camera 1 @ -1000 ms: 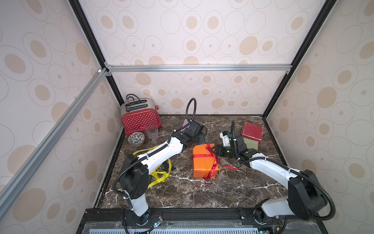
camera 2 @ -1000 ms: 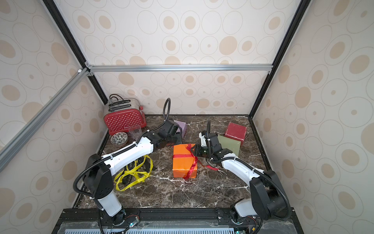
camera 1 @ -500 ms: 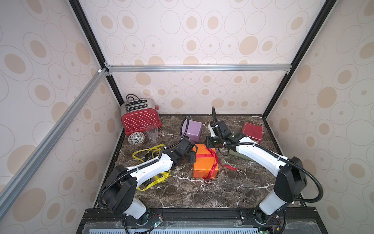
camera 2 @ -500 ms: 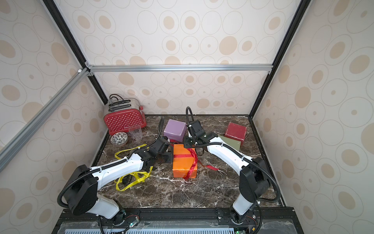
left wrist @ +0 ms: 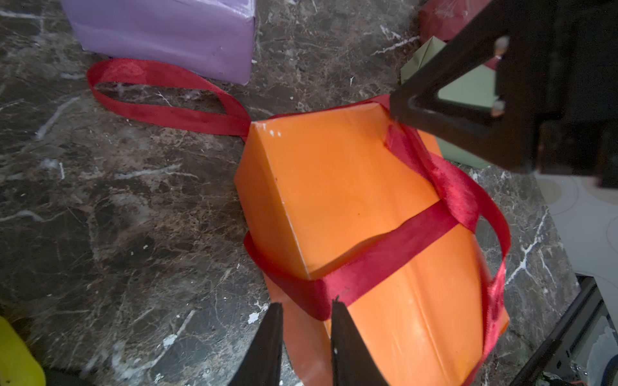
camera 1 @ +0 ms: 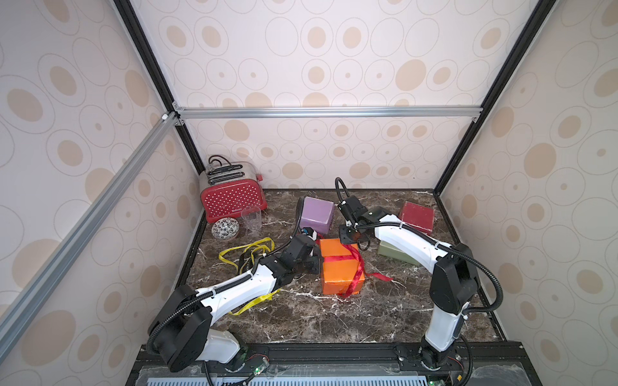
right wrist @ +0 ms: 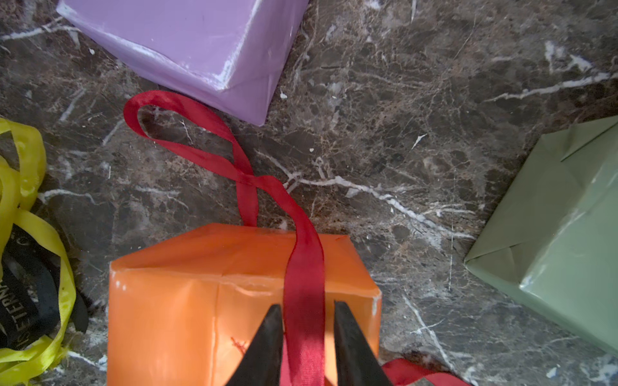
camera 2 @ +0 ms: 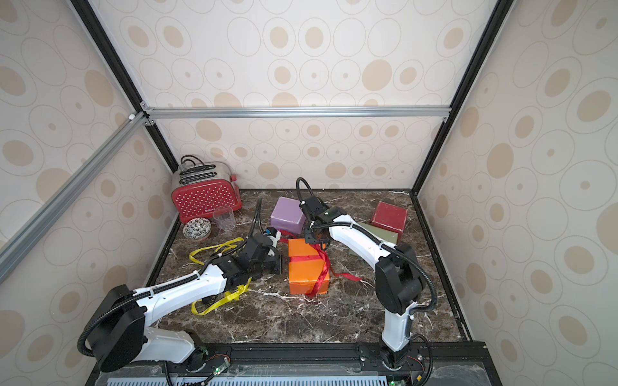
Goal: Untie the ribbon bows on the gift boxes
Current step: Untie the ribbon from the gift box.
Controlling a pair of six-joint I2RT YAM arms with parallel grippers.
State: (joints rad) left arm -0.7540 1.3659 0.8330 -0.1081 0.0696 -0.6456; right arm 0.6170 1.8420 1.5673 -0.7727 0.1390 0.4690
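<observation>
left fingers (left wrist: 266,351) narrowly apart at red ribbon (left wrist: 384,255) on orange box (left wrist: 334,187), right fingers (right wrist: 267,351) narrowly apart astride it

A dark marble table (camera 1: 334,317) carries a red dotted toaster (camera 1: 234,200) at its far left corner, with a patterned bowl (camera 1: 225,229) and a clear cup (camera 1: 251,219) just beside it. A lilac box (camera 1: 317,214), orange box (camera 1: 339,270), olive green box (camera 1: 393,252) and dark red box (camera 1: 417,215) stand from the middle to the right. Tangled yellow ribbons (camera 1: 244,249) and a black ribbon (right wrist: 23,300) lie at the left, and a loop of red ribbon (right wrist: 187,123) lies between the lilac and orange boxes.
</observation>
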